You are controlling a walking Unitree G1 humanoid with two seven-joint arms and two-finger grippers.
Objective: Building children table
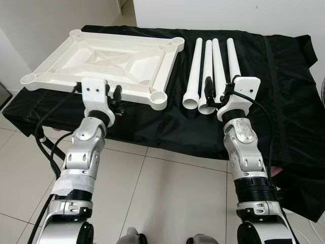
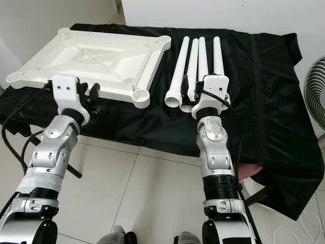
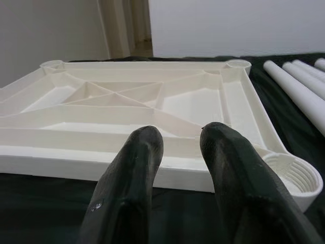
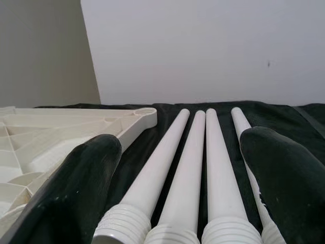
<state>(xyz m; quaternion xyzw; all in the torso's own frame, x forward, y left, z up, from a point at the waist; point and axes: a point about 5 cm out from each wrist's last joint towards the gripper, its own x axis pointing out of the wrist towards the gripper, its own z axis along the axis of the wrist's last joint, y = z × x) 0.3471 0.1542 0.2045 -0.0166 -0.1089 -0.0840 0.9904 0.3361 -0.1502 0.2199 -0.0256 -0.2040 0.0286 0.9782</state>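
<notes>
A white plastic tabletop (image 1: 117, 61) lies upside down on the left of a black-covered surface, ribs up, with a threaded socket (image 1: 158, 96) at its near right corner. Several white legs (image 1: 213, 66) lie side by side to its right, threaded ends toward me. My left gripper (image 1: 112, 94) hovers just before the tabletop's near edge, fingers (image 3: 137, 168) a little apart with nothing between them. My right gripper (image 1: 217, 92) hovers above the legs' near ends, open wide, its fingers (image 4: 76, 193) spread over the row of legs (image 4: 188, 162) without touching them.
The black cloth (image 1: 274, 76) drapes over the low surface's front edge onto a pale tiled floor (image 1: 167, 193). A fan (image 2: 316, 96) stands at the right. Black cables (image 1: 45, 137) hang by my left arm. A white wall backs the surface.
</notes>
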